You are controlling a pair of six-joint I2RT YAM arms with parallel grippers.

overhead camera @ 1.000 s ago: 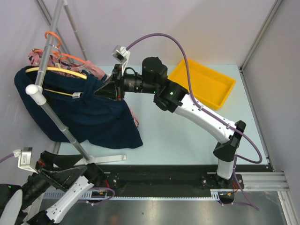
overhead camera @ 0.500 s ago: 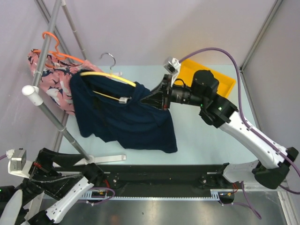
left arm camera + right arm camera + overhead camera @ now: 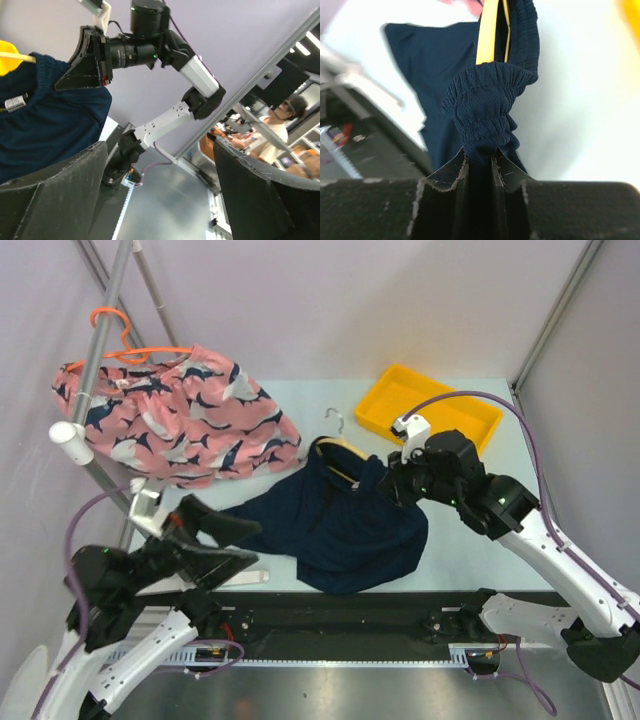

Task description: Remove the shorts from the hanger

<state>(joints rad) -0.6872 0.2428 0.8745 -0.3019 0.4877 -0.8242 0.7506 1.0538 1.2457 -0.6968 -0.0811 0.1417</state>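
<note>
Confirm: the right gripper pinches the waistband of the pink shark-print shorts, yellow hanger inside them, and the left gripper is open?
Wrong shorts. The right wrist view shows the right gripper pinching the waistband of the navy shorts, yellow hanger inside them; the pink shark-print shorts hang apart on the rack. The left gripper is open.

Right arm [image 3: 565, 565] and left arm [image 3: 150, 660] had white link shells with black joints, purple cables [image 3: 470, 393] looping to white wrist cameras [image 3: 410, 427], matte-black wedge fingers [image 3: 445, 175], black base rail [image 3: 340, 615].
</note>
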